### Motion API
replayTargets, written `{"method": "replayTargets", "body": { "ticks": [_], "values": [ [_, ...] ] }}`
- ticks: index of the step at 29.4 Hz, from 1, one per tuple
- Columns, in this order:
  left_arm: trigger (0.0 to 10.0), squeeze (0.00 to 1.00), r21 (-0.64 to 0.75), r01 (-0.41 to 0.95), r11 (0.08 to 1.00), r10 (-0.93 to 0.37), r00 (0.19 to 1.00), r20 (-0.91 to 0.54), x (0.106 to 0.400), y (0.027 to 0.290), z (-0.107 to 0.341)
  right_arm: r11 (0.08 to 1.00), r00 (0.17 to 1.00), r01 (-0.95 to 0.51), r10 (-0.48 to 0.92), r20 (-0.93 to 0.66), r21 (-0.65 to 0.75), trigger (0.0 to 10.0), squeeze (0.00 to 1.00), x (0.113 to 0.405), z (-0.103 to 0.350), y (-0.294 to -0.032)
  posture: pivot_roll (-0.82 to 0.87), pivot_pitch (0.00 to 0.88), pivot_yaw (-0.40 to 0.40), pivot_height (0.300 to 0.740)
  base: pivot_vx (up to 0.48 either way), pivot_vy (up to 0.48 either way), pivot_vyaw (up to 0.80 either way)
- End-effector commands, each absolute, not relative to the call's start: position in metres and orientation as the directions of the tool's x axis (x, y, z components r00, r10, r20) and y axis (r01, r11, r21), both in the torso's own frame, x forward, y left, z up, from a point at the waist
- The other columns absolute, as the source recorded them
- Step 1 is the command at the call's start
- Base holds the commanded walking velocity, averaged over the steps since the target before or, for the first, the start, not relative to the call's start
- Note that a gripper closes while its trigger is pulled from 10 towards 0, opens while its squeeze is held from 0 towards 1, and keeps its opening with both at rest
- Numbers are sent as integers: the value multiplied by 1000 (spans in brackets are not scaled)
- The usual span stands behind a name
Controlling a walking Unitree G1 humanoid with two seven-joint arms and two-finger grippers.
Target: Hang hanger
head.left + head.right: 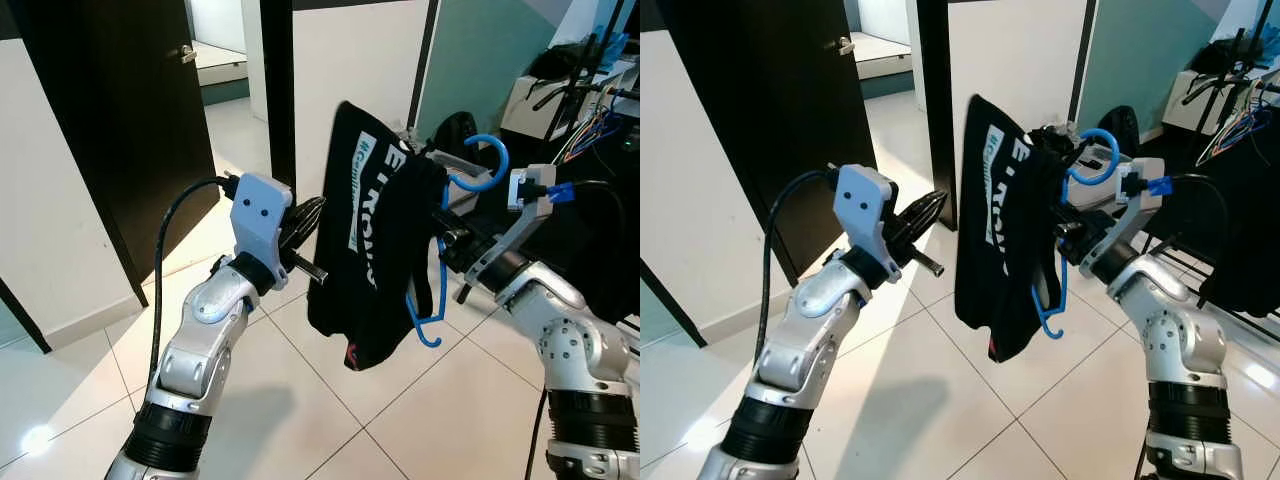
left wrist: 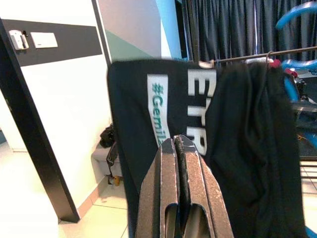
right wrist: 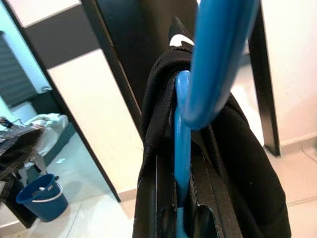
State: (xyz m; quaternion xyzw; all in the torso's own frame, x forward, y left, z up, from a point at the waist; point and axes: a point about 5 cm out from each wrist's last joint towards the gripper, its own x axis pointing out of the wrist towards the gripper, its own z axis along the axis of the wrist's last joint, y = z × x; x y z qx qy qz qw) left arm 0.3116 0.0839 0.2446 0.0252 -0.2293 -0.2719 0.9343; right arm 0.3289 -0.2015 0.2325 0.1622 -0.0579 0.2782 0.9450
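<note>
A blue plastic hanger carries a black T-shirt with white and teal lettering, held up in mid-air before me. My right gripper is shut on the hanger's blue neck, the black cloth bunched around it. The hook curls up above the right wrist. My left gripper is shut with nothing between its fingers, its tips pointing at the shirt's left edge and just short of touching it.
A dark door stands open at the left beside a white wall. A clothes rail with dark curtains behind it stretches past the shirt. Dark garments hang at the right. White floor tiles lie below.
</note>
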Motion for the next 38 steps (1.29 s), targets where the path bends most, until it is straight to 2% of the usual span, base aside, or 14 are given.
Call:
{"method": "replayTargets", "body": {
  "ticks": [1, 2, 3, 4, 5, 6, 15, 19, 29, 30, 38],
  "values": [
    [0, 0, 171, 505, 846, -528, 745, 408, 312, 86, 243, 794, 829, -555, 506, 237, 247, 10000, 0, 330, 241, -200, -21, 0, -17, 740, 0, 0, 0],
    [1490, 0, 168, 519, 838, -539, 738, 407, 311, 84, 243, 783, 818, -572, 522, 241, 245, 10000, 0, 329, 241, -197, -22, 0, -16, 740, 0, 0, 0],
    [1490, 0, 168, 519, 838, -539, 738, 407, 311, 84, 243, 783, 818, -572, 522, 241, 245, 10000, 0, 329, 241, -197, -22, 0, -16, 740, 0, 0, 0],
    [10000, 16, 169, 543, 822, -560, 721, 407, 308, 80, 242, 770, 804, -592, 541, 249, 238, 10000, 0, 327, 242, -194, -22, 0, -16, 740, 0, 0, 0],
    [10000, 16, 170, 559, 811, -575, 709, 408, 307, 78, 242, 762, 794, -604, 552, 254, 233, 10000, 0, 326, 243, -191, -22, 0, -16, 740, 0, 0, 0],
    [10000, 1000, 171, 575, 800, -589, 700, 404, 305, 75, 241, 754, 787, -613, 559, 260, 233, 10000, 0, 325, 244, -189, -24, 0, -13, 740, 0, 0, 0],
    [10000, 1000, 229, 599, 767, -640, 695, 327, 301, 62, 223, 696, 727, -683, 616, 304, 223, 10000, 0, 318, 252, -177, -26, 0, -12, 740, 0, 0, 0],
    [10000, 1000, 238, 561, 793, -609, 717, 338, 305, 66, 224, 661, 690, -721, 655, 308, 210, 10000, 0, 313, 252, -171, -30, 0, -10, 740, 0, 0, 0],
    [10000, 1000, 229, 505, 832, -554, 741, 380, 309, 73, 234, 641, 672, -739, 681, 293, 206, 10000, 0, 311, 248, -165, -29, 0, -12, 740, 0, 0, 0],
    [10000, 0, 227, 500, 836, -549, 744, 381, 310, 73, 234, 634, 666, -745, 686, 294, 208, 10000, 0, 310, 247, -162, -29, 0, -14, 740, 0, 0, 0],
    [10000, 0, 221, 511, 831, -556, 747, 365, 309, 69, 230, 591, 627, -779, 718, 302, 212, 10000, 0, 306, 248, -152, -32, 0, -14, 740, 0, 0, 0]
  ]
}}
